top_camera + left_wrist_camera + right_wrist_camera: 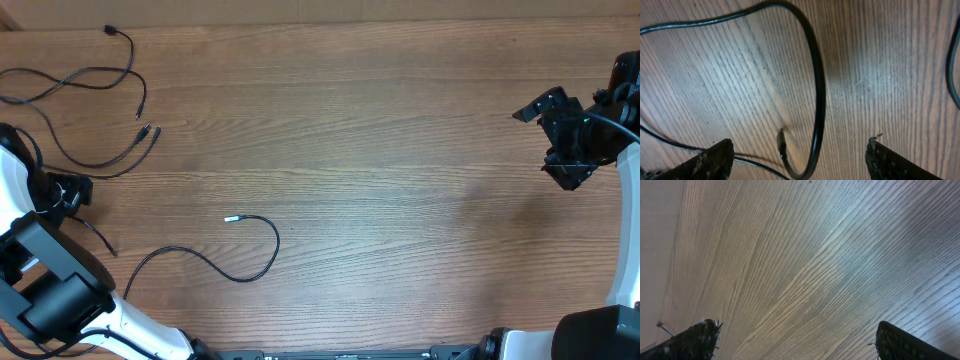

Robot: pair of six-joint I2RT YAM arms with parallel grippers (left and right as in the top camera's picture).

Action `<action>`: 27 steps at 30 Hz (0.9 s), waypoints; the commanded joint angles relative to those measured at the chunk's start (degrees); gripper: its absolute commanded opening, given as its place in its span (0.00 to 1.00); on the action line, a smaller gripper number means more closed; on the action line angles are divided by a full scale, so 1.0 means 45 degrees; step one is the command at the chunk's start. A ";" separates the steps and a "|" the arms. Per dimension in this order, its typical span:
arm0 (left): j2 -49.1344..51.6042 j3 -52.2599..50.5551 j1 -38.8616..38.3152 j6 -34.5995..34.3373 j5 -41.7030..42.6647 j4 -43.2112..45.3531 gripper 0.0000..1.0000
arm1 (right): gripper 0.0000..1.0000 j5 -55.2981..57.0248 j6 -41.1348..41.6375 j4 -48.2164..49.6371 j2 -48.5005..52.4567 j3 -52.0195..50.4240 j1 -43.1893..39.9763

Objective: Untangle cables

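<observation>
Several thin black cables [95, 95] lie as loose strands at the table's far left. Another cable [262, 262] curves alone at the lower middle, with a pale plug end [231, 217]. My left gripper [72, 190] is at the left edge, below the strands. In the left wrist view the left gripper [797, 162] is open, its fingers [715, 160] well apart. A cable loop [816, 100] and a small plug [781, 141] lie between them, touching neither. At the far right my right gripper [545, 145] hangs open. The right wrist view shows only bare wood between the right gripper's [797, 340] fingertips.
The left arm's white links and black base [50, 290] fill the lower left corner. The right arm's base [600, 335] sits at the lower right. The table's far edge [320, 20] runs along the top. One more cable strand [952, 75] crosses the left wrist view's right edge.
</observation>
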 commanded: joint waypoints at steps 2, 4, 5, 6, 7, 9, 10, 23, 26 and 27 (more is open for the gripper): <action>0.0112 -0.0049 0.0044 0.0267 0.0126 0.0170 0.84 | 1.00 0.0131 -0.0010 0.0039 -0.0126 0.0194 -0.0019; 0.0112 -0.0049 0.0049 0.0267 0.0151 0.0209 0.84 | 1.00 0.0131 -0.0005 0.0039 -0.0126 0.0194 -0.0019; 0.0112 -0.0049 0.0049 0.0262 0.0170 0.0214 0.84 | 1.00 0.0131 -0.0005 0.0039 -0.0126 0.0194 -0.0019; 0.0112 -0.0049 0.0044 0.0267 0.0199 0.0228 0.84 | 1.00 0.0131 -0.0005 0.0044 -0.0126 0.0194 -0.0019; 0.0112 -0.0049 0.0044 0.0267 0.0238 0.0257 0.84 | 1.00 0.0131 -0.0010 0.0039 -0.0126 0.0194 -0.0019; 0.0112 -0.0049 0.0044 0.0267 0.0335 0.0301 0.84 | 1.00 0.0136 -0.0010 0.0039 -0.0126 0.0194 -0.0019; 0.0112 -0.0049 0.0044 0.0267 0.0355 0.0335 0.84 | 1.00 0.0131 -0.0005 0.0039 -0.0126 0.0194 -0.0019; 0.0112 -0.0049 0.0044 0.0884 0.1214 0.0767 0.84 | 1.00 0.0136 -0.0010 0.0039 -0.0126 0.0194 -0.0019; 0.0112 -0.0049 0.0044 0.0879 0.1282 0.0835 0.84 | 1.00 0.0136 -0.0010 0.0039 -0.0126 0.0194 -0.0019; 0.0112 -0.0049 0.0044 0.0879 0.1297 0.0845 0.84 | 1.00 0.0131 -0.0010 0.0039 -0.0126 0.0194 -0.0019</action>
